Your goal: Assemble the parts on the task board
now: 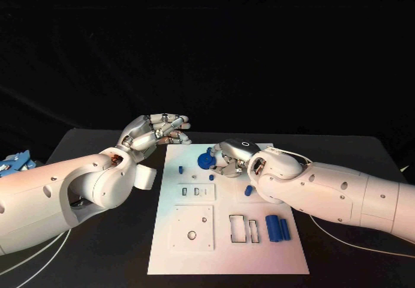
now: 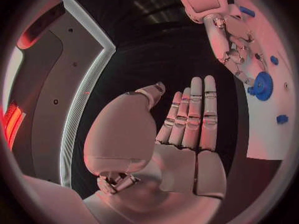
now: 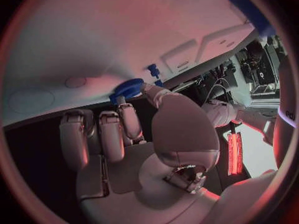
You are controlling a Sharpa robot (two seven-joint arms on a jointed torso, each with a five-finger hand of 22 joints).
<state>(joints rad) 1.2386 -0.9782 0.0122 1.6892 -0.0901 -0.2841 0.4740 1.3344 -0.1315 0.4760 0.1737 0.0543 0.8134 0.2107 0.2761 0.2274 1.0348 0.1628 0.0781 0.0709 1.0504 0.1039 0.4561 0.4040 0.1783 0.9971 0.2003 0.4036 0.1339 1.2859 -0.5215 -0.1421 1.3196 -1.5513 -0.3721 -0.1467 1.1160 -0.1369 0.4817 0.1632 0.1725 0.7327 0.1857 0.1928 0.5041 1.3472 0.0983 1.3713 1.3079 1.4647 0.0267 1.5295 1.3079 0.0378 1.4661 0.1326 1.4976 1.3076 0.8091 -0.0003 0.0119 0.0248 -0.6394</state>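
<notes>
Head view | right hand (image 1: 226, 161) pinches blue gear (image 1: 206, 160) | left hand (image 1: 156, 133) empty, fingers side by side

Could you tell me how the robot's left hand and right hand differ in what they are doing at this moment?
The right hand pinches a blue gear between thumb and finger; the left hand holds nothing. The right hand is over the far end of the task board; the left hand is beyond the board's far left corner, over the black table. In the left wrist view the left hand's fingers lie straight and side by side; the right hand's curl towards the gear. Both are silver hands on white arms.
</notes>
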